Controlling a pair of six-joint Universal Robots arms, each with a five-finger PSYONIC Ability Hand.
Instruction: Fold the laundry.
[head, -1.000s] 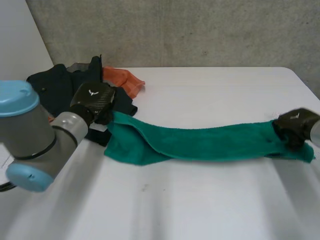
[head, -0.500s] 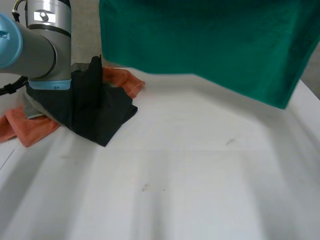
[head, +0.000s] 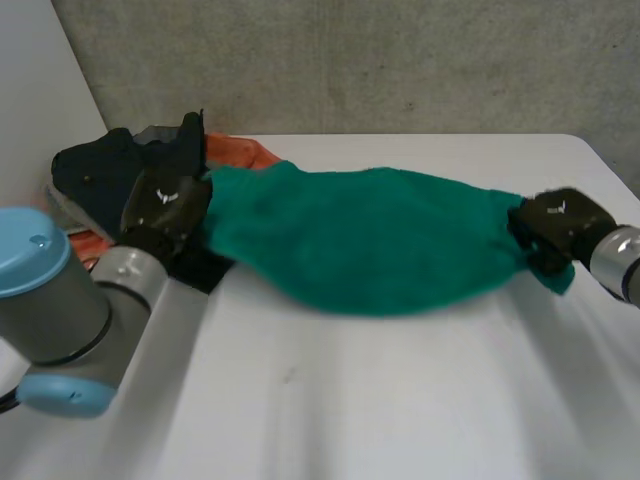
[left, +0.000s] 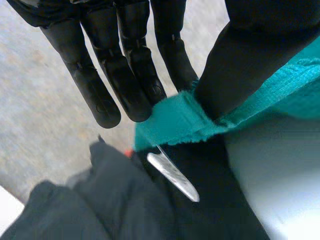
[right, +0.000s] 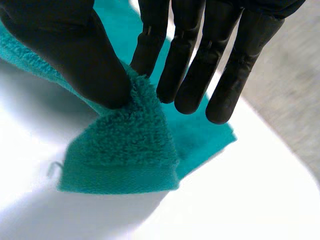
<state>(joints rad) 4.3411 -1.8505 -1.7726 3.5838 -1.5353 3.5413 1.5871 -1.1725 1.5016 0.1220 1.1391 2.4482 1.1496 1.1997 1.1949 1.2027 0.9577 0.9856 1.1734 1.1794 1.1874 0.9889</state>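
head view: the green towel (head: 370, 240) spans the white table (head: 400, 400) between the two hands, broad and sagging smoothly in its middle. the left hand (head: 165, 205) is at its left end and the right hand (head: 550, 225) at its right end. behind the left hand sits a pile of dark clothes (head: 100, 165), with an orange cloth (head: 240, 150) beside it.

left wrist view: the left hand (left: 125, 60) pinches an edge of the green towel (left: 175, 120) between thumb and straight fingers, above the dark clothes (left: 125, 205).

right wrist view: the right hand (right: 200, 50) pinches a doubled-over corner of the green towel (right: 125, 150), thumb against one finger and the other fingers straight, close over the white table (right: 250, 200).
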